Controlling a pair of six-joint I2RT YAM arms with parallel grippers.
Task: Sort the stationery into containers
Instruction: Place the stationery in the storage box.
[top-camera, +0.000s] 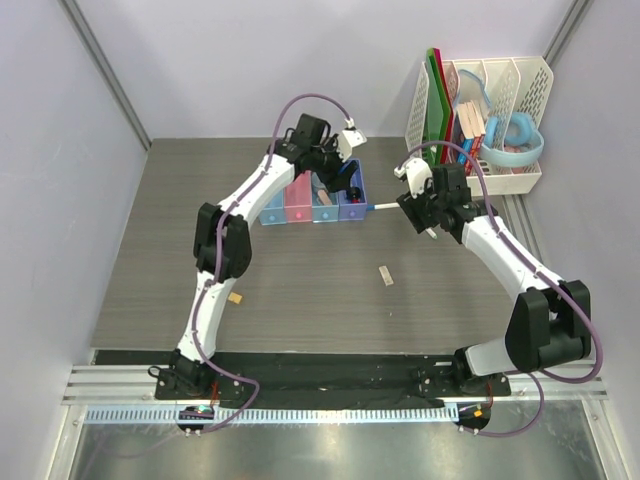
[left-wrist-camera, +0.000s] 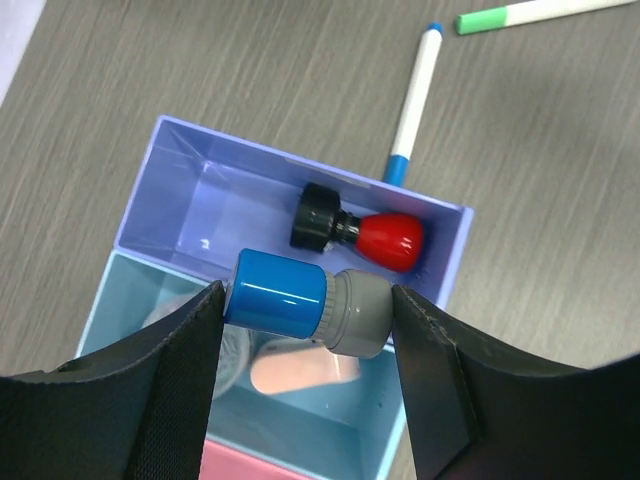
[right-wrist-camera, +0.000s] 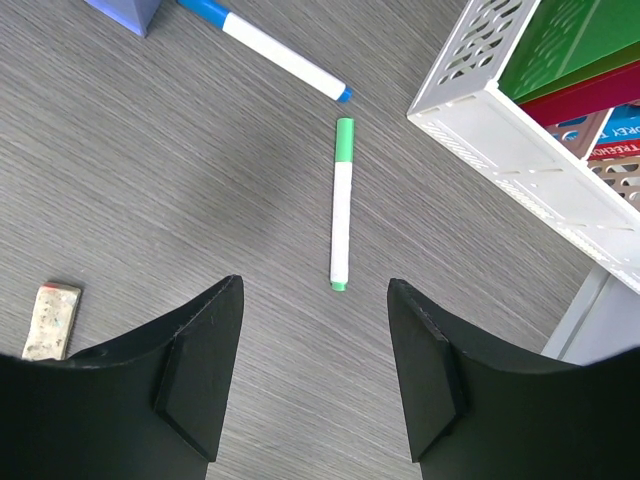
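Observation:
My left gripper (top-camera: 340, 176) hangs over the row of four bins (top-camera: 298, 205) and is starting to release the blue-capped grey cylinder (left-wrist-camera: 300, 300), gripped end to end (left-wrist-camera: 307, 302). Below it, the violet bin (left-wrist-camera: 180, 190) holds the red-black piece (left-wrist-camera: 365, 232). The adjoining light-blue bin (left-wrist-camera: 390, 440) holds a pink eraser (left-wrist-camera: 300, 372). A blue-capped white pen (left-wrist-camera: 412, 105) lies beside the violet bin. My right gripper (top-camera: 426, 214) is open and empty (right-wrist-camera: 315, 295) well above a green-capped white pen (right-wrist-camera: 341, 200). A beige eraser (top-camera: 384, 275) and a tiny yellow piece (top-camera: 236, 297) lie on the table.
The tall white perforated rack (top-camera: 500, 110) with green boards, books and a light-blue ring stands at the back right, close to my right gripper; its corner shows in the right wrist view (right-wrist-camera: 520, 170). Grey walls enclose the table on three sides.

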